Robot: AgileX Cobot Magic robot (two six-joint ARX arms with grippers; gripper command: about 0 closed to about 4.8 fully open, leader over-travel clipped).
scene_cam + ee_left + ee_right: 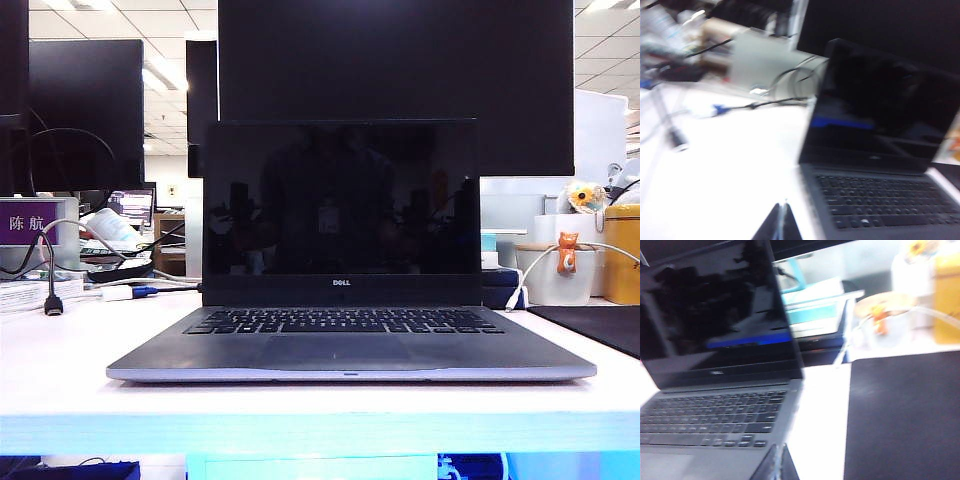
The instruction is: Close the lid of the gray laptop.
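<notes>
Both grippers, left [781,220] and right [780,462], jaws together; lid [340,200] upright; wrist views blurred.

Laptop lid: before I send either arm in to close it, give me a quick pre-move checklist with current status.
1. The lid stands open, about upright over the keyboard: ok, closing not yet begun.
2. Keyboard and touchpad free of objects: ok.
3. Left end effector apart from the gray laptop, over the white table off its side: ok.
4. Right end effector near the laptop's other side edge, beside the black mat; contact: cannot tell.
5. Both end effectors shut, tips together: ok for pushing.
6. Space behind the lid's top edge for reaching: cannot tell, the black monitor stands close behind.
</notes>
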